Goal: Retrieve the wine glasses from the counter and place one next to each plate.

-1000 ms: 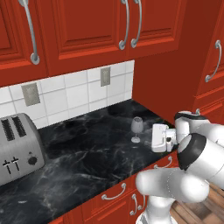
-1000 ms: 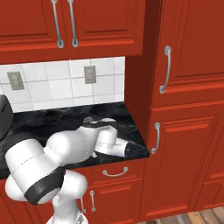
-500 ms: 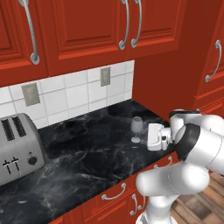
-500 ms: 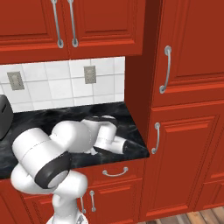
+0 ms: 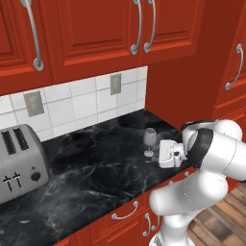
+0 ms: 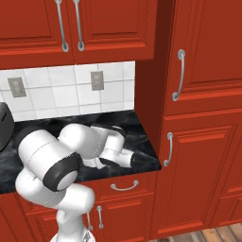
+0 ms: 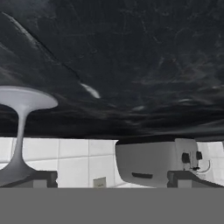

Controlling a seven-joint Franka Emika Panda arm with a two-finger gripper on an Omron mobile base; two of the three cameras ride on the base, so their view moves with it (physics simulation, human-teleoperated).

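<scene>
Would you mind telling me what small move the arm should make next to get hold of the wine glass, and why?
Probably a short advance toward the wine glass before closing. The gripper is level with it on the counter, jaws wide open, but stops just short. In the hand view the stem sits off to one side, near one fingertip, so it should also shift sideways to centre the stem.

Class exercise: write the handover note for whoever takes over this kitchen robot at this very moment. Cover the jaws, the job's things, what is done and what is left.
Gripper: jaws open, holding nothing, level with the wine glass and just to its right.
Wine glass: upright on the black counter near its front right end; its stem sits by one fingertip in the hand view.
Done: approach only.
Left: grip the glass, carry it to a plate; plates and second glass aren't visible here.
</scene>
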